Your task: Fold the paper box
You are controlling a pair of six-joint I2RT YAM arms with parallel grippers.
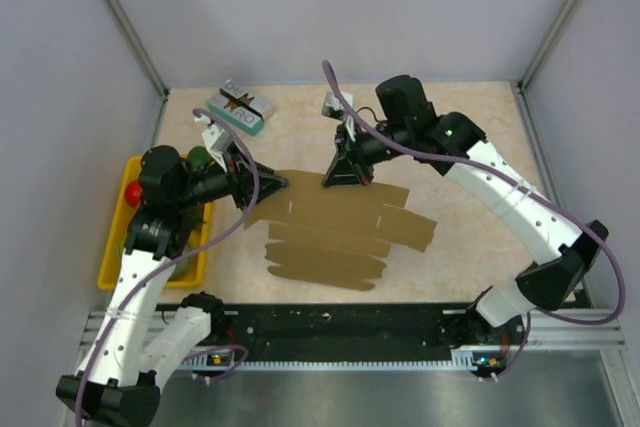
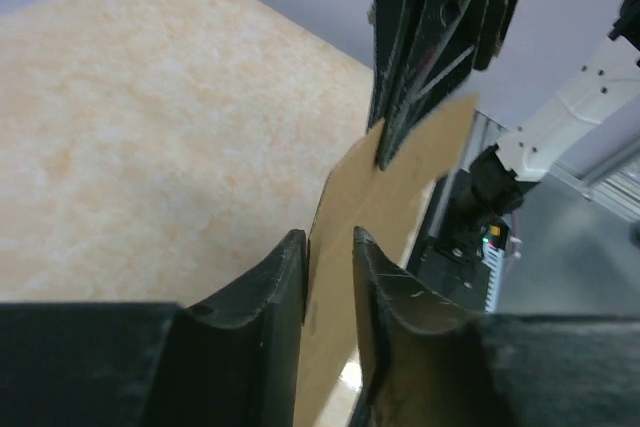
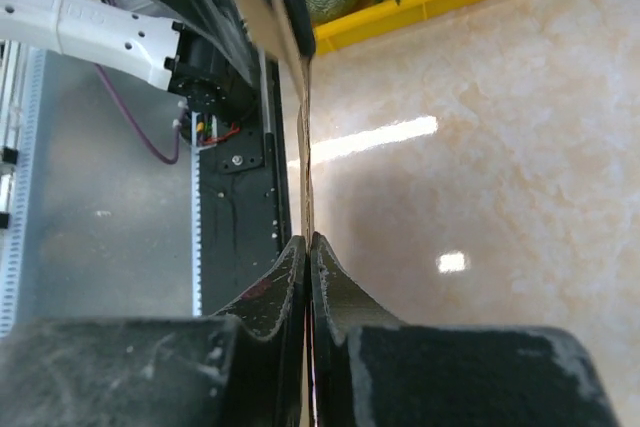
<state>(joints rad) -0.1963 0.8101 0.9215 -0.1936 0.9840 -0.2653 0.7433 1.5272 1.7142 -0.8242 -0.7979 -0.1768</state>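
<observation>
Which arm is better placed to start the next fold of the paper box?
Probably the right: the right gripper is pinched shut on an edge of the paper box, while the left gripper stands slightly parted around its corner.

Bright, even light, glare patches on the table [image 3: 400, 132], blurred foreground.

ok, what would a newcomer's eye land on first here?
The unfolded brown paper box in the middle, pinched at its far edge by the right end effector, while the left end effector straddles a nearby corner. Then the yellow tray at the left edge of the table.
</observation>
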